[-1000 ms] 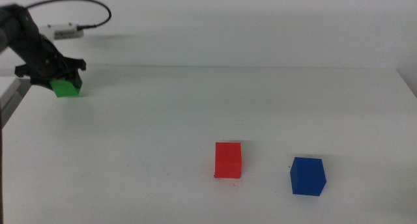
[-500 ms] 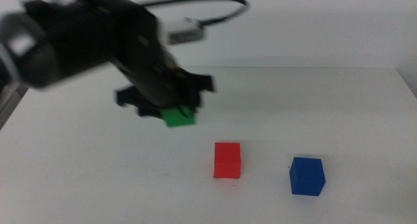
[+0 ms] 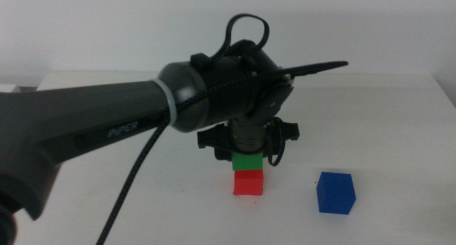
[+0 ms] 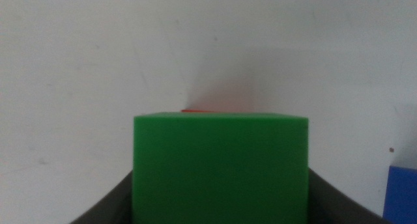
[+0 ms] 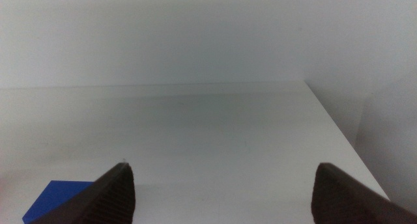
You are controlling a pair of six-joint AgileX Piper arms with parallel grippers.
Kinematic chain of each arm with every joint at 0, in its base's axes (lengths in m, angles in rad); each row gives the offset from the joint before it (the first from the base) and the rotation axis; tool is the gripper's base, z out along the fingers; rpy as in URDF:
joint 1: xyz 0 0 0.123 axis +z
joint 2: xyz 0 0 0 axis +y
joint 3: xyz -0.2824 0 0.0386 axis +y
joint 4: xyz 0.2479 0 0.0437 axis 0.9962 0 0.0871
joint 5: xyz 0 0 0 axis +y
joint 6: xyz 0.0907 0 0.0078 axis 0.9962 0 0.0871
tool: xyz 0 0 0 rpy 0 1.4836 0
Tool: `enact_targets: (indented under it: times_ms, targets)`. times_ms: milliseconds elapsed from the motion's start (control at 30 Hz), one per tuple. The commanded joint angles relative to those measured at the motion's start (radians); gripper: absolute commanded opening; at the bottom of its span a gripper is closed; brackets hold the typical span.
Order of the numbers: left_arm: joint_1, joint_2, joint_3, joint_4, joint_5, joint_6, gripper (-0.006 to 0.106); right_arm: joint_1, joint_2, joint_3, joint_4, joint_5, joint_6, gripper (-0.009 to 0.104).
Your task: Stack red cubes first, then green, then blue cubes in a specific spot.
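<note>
carried across from the far-left tabletop [image 3: 107, 202] — green cube [image 3: 246, 162] now just above red cube [image 3: 248, 182] | left gripper [image 3: 247, 158] fingers clamped on green cube | blue cube [image 3: 335, 193] near, right | right gripper [image 5: 221, 185] fingers apart — off to the side

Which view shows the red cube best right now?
The middle view: the red cube sits on the table, its front face clear, directly under the green cube held by the left hand. The left wrist view shows only a red sliver; the right wrist view shows none.

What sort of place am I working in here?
Likely a lab test bench: a bare white table, plain wall, only toy blocks. The left claw holds the green cube above the red cube; blue cube waits.
</note>
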Motion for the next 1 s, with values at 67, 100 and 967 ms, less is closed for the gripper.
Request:
enact_targets:
  times_ms: [67,100,967]
  targets:
    - [-0.003,0.024,-0.012,-0.026,-0.032,0.004,0.015,-0.005,-0.005,0.003,0.002,-0.011,-0.006,0.087]
    - [-0.003,0.026,-0.012,-0.035,-0.035,0.006,0.015,-0.005,-0.005,0.003,0.002,-0.011,-0.006,0.087]
    - [0.000,0.055,-0.012,-0.029,-0.024,0.101,0.037,-0.005,-0.005,0.003,0.002,-0.011,-0.006,0.087]
